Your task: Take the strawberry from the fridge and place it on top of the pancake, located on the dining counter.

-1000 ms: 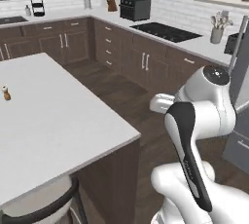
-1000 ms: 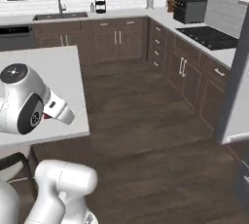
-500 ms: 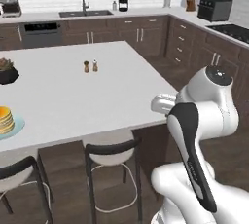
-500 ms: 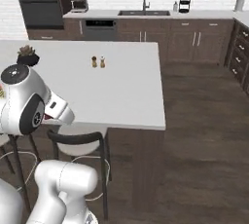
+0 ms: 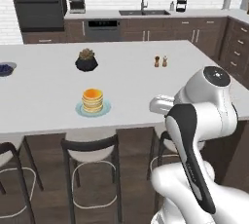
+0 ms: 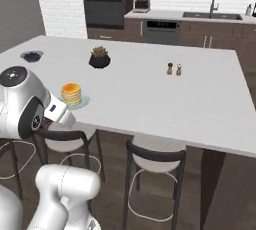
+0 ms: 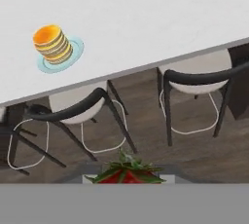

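Observation:
The strawberry (image 7: 127, 172), red with green leaves, sits at the bottom of the hand view, and my gripper (image 7: 127, 181) is shut on it. It hangs above the floor and stools, short of the dining counter (image 7: 146, 18). The pancake (image 7: 52, 42) is a golden stack on a pale blue-green plate (image 7: 74, 51), up and to the left in the hand view. On the dining counter (image 5: 44, 96) the pancake (image 5: 92, 100) stands near the front edge, left of my arm. From the right, the pancake (image 6: 71, 94) is just beyond my gripper. The fridge is out of view.
Black-framed stools (image 5: 92, 155) (image 6: 152, 161) stand under the counter's front edge. A black pot with a plant (image 5: 86, 61), two small shakers (image 5: 160, 62) and a bowl of blueberries (image 5: 5, 68) sit on the counter. A sink counter (image 5: 146, 12) and an oven (image 5: 39, 9) line the back wall.
The whole picture has swung as the base moved: the corner cabinets have gone and the dining counter with the pancake now lies ahead. The gripper keeps its hold.

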